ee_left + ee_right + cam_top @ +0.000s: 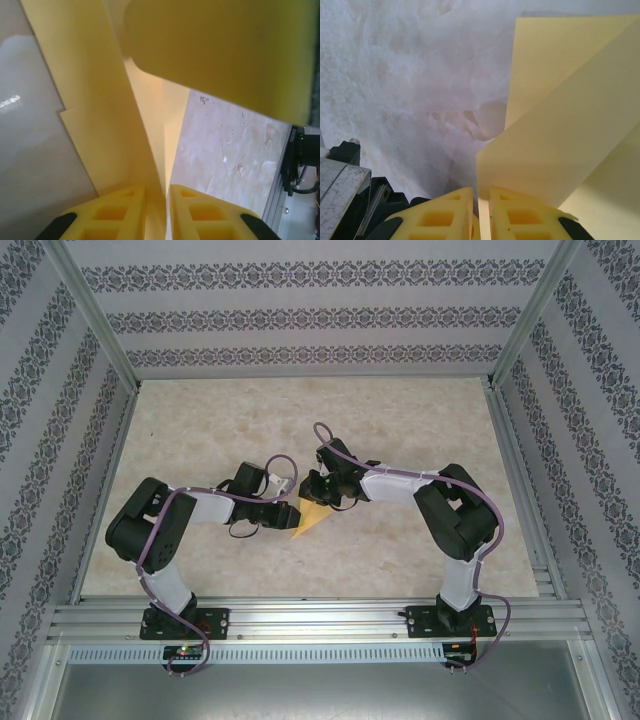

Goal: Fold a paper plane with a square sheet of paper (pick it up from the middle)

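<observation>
Yellow sheet of paper is right in the middle of the table, caught between the two arms, and from above it already reads as a narrow pointed wedge with its tip aimed at the near edge. So we're well into the folding, I'd say, with a crease being worked rather than a finished dart.

Over to the right gripper. On its own camera the fingers sit pressed close and the paper runs straight down into the slit between them, so that's a pinch on the sheet. Two overlapping layers rise above the grip, with the pale table beyond.

Now the left gripper, coming in from the other side. Its wrist view has the fingers standing near one another with a fold of the paper dropping into the gap. Whether they are biting down or merely flanking it, I cannot tell.

How to play this one? The right pinch looks like the anchor, so it should hold firm and not twist. The left should take its hold on the fold line itself, not on a loose flap, and run along the crease with the layered edges lined up. Thin paper like this will likely buckle or tear if the two arms pull apart, so small, slow moves, and press the crease down against the table.
</observation>
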`<state>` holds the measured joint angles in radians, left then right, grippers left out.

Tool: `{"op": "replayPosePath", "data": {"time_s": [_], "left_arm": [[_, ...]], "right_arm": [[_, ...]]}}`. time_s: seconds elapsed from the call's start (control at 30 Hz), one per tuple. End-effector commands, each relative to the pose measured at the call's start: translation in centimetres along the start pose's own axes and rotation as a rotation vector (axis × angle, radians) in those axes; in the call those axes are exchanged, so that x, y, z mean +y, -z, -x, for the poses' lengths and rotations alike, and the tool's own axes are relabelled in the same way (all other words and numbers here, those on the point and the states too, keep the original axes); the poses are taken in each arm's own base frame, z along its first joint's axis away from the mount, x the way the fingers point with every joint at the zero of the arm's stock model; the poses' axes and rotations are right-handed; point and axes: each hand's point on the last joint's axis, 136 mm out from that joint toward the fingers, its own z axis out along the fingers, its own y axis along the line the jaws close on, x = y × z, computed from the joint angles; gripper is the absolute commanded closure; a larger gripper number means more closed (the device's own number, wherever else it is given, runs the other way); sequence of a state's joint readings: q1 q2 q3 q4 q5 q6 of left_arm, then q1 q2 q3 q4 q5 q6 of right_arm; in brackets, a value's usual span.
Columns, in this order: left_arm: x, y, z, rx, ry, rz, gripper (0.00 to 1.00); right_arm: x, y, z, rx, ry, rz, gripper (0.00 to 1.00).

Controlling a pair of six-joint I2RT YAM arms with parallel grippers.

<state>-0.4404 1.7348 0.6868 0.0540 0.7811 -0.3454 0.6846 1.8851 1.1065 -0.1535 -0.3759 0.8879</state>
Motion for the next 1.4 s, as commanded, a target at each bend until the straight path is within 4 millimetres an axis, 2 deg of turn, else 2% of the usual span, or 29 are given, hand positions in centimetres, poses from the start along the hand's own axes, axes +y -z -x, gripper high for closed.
{"op": "replayPosePath", "data": {"time_s": [0.0, 0.43, 0.5, 0.6, 0.67, 1.03, 1.1, 1.17, 1.37], "left_arm": [[1.7, 0.9, -0.4, -0.003, 0.015, 0.099, 0.79], [1.9, 0.6, -1.6, 0.042, -0.026, 0.175, 0.75], [2.1, 0.8, -1.7, 0.042, -0.026, 0.187, 0.78], [2.1, 0.8, -1.7, 0.030, -0.030, 0.191, 0.90], [2.2, 0.9, -1.6, 0.027, -0.029, 0.194, 0.94], [1.5, 1.0, -1.0, 0.005, 0.007, 0.147, 1.00], [1.3, 1.2, -0.6, -0.009, 0.005, 0.144, 0.97], [1.4, 1.4, -0.6, -0.012, -0.002, 0.165, 0.88], [1.9, 1.9, -1.0, -0.007, -0.002, 0.212, 0.76]], "right_arm": [[0.1, -0.2, 1.1, -0.018, 0.006, -0.002, 0.83], [0.4, -0.4, 1.3, -0.019, 0.004, 0.005, 0.83], [0.4, -0.4, 1.3, -0.018, 0.002, 0.003, 0.83], [0.1, -0.6, 1.3, -0.017, 0.000, -0.001, 0.83], [0.1, -0.7, 1.3, -0.016, 0.001, -0.003, 0.83], [-0.2, -1.5, 1.7, -0.015, -0.005, -0.004, 0.82], [-0.3, -1.7, 1.7, -0.013, -0.006, -0.009, 0.83], [-0.6, -1.9, 1.8, -0.011, -0.009, -0.013, 0.83], [-0.6, -2.2, 2.0, -0.012, -0.013, -0.009, 0.83]]}}
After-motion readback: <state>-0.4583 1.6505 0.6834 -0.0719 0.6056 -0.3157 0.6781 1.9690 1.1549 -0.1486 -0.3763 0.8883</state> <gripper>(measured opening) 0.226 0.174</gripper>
